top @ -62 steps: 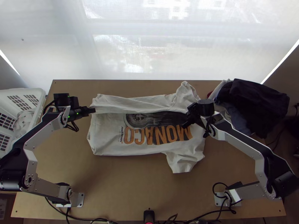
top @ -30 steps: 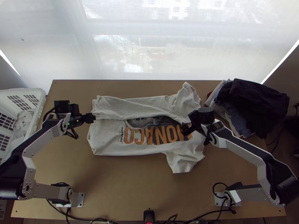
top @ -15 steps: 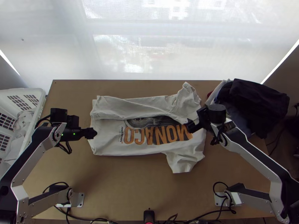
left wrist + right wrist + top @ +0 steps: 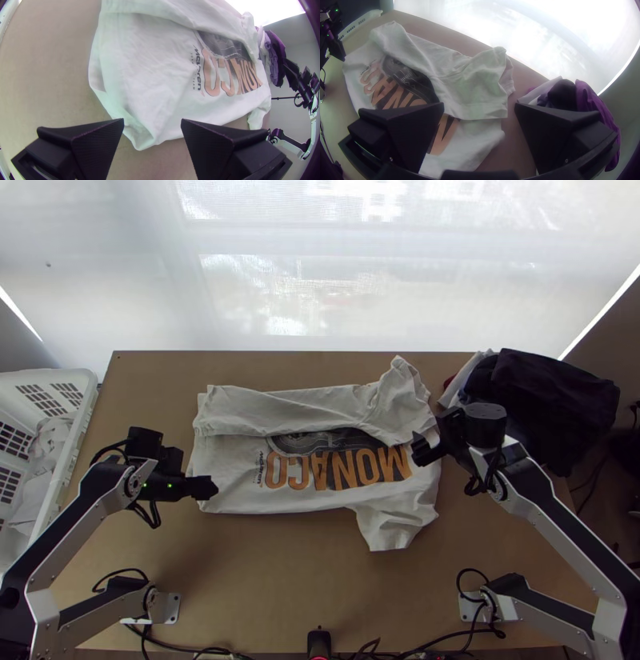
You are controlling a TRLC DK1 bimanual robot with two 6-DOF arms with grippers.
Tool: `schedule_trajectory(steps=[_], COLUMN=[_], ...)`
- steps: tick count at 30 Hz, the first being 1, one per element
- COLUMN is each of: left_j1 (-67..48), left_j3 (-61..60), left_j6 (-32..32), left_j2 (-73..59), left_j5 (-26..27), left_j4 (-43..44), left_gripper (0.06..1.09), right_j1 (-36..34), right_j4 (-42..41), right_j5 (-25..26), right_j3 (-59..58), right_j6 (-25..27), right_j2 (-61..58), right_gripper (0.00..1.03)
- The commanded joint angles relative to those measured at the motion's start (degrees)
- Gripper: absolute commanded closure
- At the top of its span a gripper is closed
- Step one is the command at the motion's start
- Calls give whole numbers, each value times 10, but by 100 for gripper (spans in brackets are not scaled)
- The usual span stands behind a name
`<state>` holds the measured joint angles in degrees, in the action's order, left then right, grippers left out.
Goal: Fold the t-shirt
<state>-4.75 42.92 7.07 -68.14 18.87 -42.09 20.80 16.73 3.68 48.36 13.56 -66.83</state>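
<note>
In the top view my left gripper [image 4: 210, 488] is over the white t-shirt's lower left corner, and my right gripper [image 4: 419, 450] is over its right side. The t-shirt [image 4: 232, 476] lies flat, its far side folded inward over part of the dark and orange print; the near sleeve points toward the near edge. In the left wrist view my left gripper [image 4: 152, 123] stands open with a corner of the t-shirt [image 4: 160, 73] beyond its gap. My right gripper [image 4: 479, 106], open too, has the folded sleeve of the t-shirt [image 4: 470, 90] beyond its fingers.
A pile of dark clothes [image 4: 552, 388] sits at the table's far right corner. At the left edge stands a white laundry basket [image 4: 60, 380] with pale cloth inside. Bare table [image 4: 280, 572] stretches between the t-shirt and the near edge, where cables run.
My left gripper has let go of the folded far side and come toward the near edge. The right one has shifted right. That fold lies a little nearer than at first.
</note>
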Motion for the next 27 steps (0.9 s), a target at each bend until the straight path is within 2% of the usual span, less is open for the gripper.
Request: schedule_trajectory(steps=[1,9,15,27], left_j1=[-8,-90,-110,-58], left_j3=[-13,52,81,37], left_j6=[8,39,36,-3], left_j2=[-21,-73,-79,-111], left_j5=[-3,1,2,-4], left_j4=[31,46,57,98], left_gripper=[25,23,19,18], right_j1=[-4,-13,-20,-27], right_j4=[18,28,29,31], right_j5=[1,1,1,1], right_j3=[-5,-24,-44,-49], right_j6=[1,5,6,12], right_j2=[21,29,37,44], right_gripper=[5,5,5,5])
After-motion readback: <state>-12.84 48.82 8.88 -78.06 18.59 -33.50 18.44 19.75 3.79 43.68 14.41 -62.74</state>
